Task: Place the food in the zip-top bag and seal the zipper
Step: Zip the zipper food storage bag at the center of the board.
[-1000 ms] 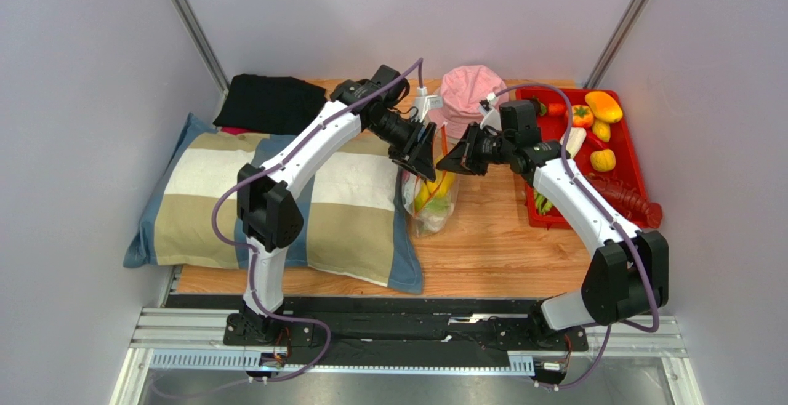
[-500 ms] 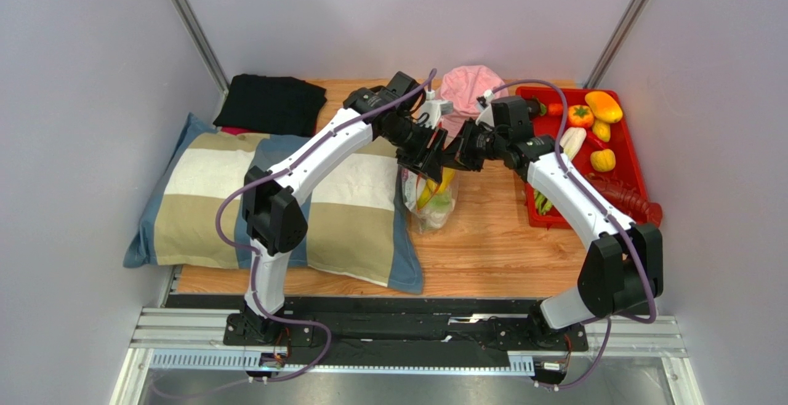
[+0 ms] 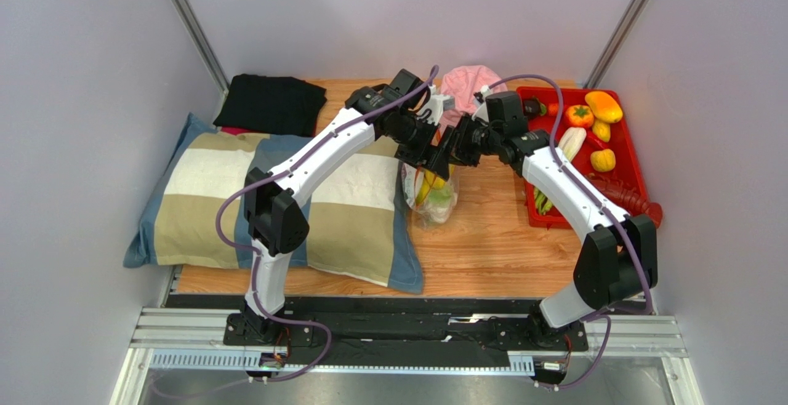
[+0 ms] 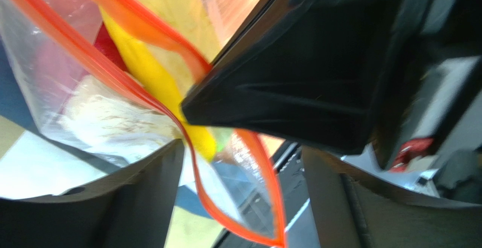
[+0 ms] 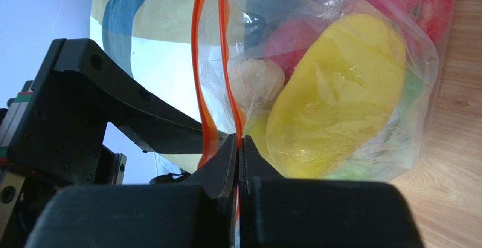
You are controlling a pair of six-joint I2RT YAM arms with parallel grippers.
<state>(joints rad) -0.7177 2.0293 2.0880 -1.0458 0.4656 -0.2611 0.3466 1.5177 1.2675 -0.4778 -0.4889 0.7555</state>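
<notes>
Left jaws stand wide, the zipper (image 4: pixel 150 24) loose between them. The zip-top bag (image 3: pixel 433 204), food (image 5: pixel 334 101) inside, stands on the surface beside the pillow (image 3: pixel 213 193). Right jaws pinch the zipper alone; a tug may topple it, or leave the mouth unsealed.

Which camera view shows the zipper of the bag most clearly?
The right wrist view: both orange tracks of the zipper run sharp and unobstructed. The left wrist view shows them blurred; the top view hardly shows them.
</notes>
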